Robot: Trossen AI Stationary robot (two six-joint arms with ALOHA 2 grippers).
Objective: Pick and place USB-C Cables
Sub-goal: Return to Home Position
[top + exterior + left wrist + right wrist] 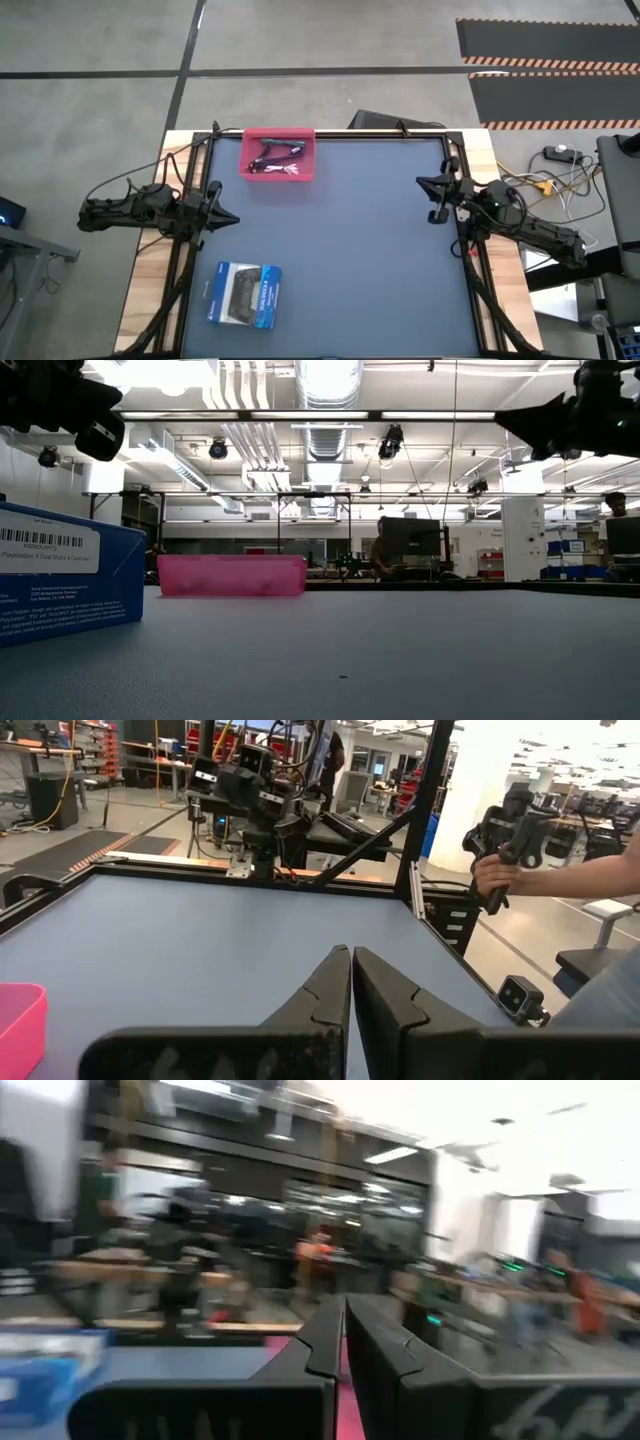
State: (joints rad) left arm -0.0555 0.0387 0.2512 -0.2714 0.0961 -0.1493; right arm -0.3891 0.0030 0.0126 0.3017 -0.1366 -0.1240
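All cables (277, 156) we see lie in pink bin (278, 132); left gripper (230, 219) and right gripper (422, 183) closed, empty; only homing remains.

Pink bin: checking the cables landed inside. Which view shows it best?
High view: it looks into the pink bin, cables inside. Low view: only its side wall; left wrist, one corner; right wrist, a pink sliver.

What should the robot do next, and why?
Probably just park both arms at rest. The cables lie bundled in the pink bin, and none shows outside it. The left gripper and right gripper are shut on nothing, off to the sides, so no picking seems left.
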